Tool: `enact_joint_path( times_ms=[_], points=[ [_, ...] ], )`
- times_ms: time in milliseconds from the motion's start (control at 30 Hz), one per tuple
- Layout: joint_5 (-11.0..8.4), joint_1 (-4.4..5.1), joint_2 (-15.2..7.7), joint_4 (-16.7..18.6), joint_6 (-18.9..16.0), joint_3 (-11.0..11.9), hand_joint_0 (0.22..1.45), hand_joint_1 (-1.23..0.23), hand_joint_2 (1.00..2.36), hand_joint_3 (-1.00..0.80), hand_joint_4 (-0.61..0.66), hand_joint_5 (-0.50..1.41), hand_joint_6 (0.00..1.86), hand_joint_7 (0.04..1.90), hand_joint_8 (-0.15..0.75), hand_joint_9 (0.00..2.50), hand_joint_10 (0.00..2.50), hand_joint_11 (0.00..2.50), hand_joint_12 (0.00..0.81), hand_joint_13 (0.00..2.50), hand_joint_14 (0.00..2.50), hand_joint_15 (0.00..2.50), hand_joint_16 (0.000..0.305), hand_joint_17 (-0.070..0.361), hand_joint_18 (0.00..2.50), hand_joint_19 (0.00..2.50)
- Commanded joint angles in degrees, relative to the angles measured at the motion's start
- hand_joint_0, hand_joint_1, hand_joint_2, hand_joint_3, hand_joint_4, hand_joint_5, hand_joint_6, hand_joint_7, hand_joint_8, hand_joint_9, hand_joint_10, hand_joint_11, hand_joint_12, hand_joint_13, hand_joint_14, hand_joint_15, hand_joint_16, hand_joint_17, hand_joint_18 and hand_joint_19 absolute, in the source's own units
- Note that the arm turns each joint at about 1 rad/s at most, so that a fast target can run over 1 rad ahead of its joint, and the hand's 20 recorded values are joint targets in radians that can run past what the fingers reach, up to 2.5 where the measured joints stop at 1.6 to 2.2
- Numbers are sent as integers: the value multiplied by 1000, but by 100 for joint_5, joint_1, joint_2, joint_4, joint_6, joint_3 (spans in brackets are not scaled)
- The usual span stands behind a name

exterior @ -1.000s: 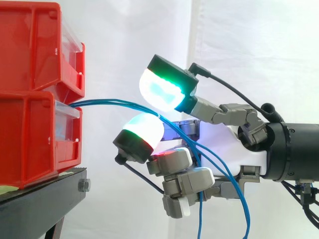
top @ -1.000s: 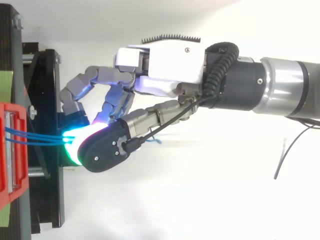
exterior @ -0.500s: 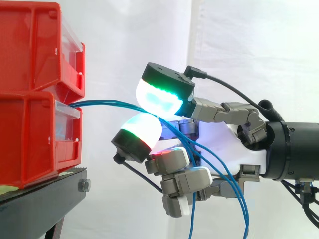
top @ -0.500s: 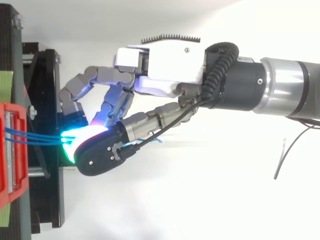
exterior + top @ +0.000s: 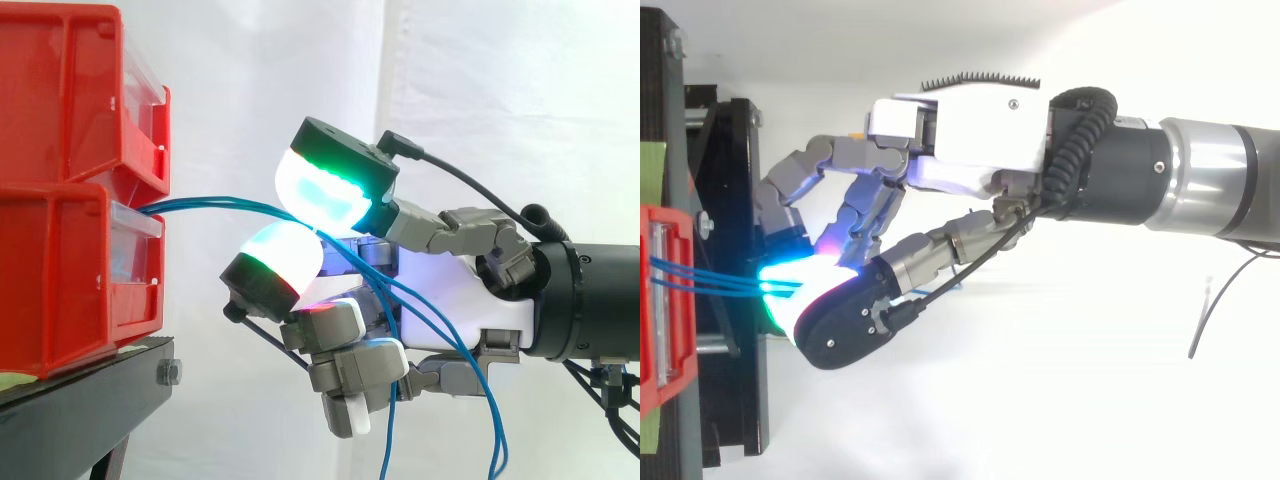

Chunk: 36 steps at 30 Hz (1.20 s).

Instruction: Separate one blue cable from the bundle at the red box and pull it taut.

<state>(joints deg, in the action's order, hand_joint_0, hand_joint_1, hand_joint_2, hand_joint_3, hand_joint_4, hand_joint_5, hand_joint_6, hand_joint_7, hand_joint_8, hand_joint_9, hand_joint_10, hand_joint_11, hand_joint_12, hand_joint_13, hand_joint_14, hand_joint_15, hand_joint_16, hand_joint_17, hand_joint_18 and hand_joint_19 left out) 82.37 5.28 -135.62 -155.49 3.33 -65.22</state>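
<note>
Several thin blue cables [image 5: 215, 205] leave the front of the lower red bin [image 5: 60, 270] and run right to my hand [image 5: 455, 300]. There they pass between two glowing green-white fingertips [image 5: 325, 185], one above and one below, which meet on the strands. Behind the pads the cables slope down past the palm and hang off the bottom edge. I cannot tell how many strands are pinched. From above, the blue cables [image 5: 710, 280] go from the red bin [image 5: 665, 300] straight into the pads of the hand [image 5: 970, 135]. The other fingers are curled below the palm.
A second red bin [image 5: 60, 100] is stacked on the lower one, both on the black stand [image 5: 80, 405] at the left. A white curtain hangs behind. A thin dark wire [image 5: 1212, 305] lies at the right on the white floor.
The upper and lower glowing pads have closed together on the cables. The curled lower fingers have shifted slightly left and down. The cables' hanging part has swung a little.
</note>
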Motion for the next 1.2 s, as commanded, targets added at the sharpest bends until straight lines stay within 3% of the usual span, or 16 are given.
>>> enact_joint_path(
  times_ms=[0,400,633,1000,1100,1167],
  points=[
    [-10,8,0,-7,1,1,796,-868,1000,-500,-44,-191,916,1334,288,983,20,1414,337,1154,22,1485,52,118,860,884],
    [-10,8,0,-16,1,1,733,-865,1000,-500,0,-178,916,1312,282,1012,20,1408,345,1165,24,1471,52,117,879,874],
    [7,8,0,-7,1,1,566,-882,1000,-500,71,-167,911,1218,295,1037,19,1389,348,1172,25,1474,53,119,885,894],
    [7,0,0,-16,1,1,430,-657,1000,-500,115,-161,898,1162,351,1099,14,1368,418,1242,15,1446,63,142,973,898],
    [16,0,0,-7,1,1,461,-545,1000,-500,107,-162,894,1159,334,1114,16,1370,394,1235,17,1460,60,135,955,913],
    [16,-9,0,1,1,1,551,-492,1000,-500,95,-159,883,1230,301,1114,20,1371,340,1213,20,1481,52,118,899,957]
  ],
)
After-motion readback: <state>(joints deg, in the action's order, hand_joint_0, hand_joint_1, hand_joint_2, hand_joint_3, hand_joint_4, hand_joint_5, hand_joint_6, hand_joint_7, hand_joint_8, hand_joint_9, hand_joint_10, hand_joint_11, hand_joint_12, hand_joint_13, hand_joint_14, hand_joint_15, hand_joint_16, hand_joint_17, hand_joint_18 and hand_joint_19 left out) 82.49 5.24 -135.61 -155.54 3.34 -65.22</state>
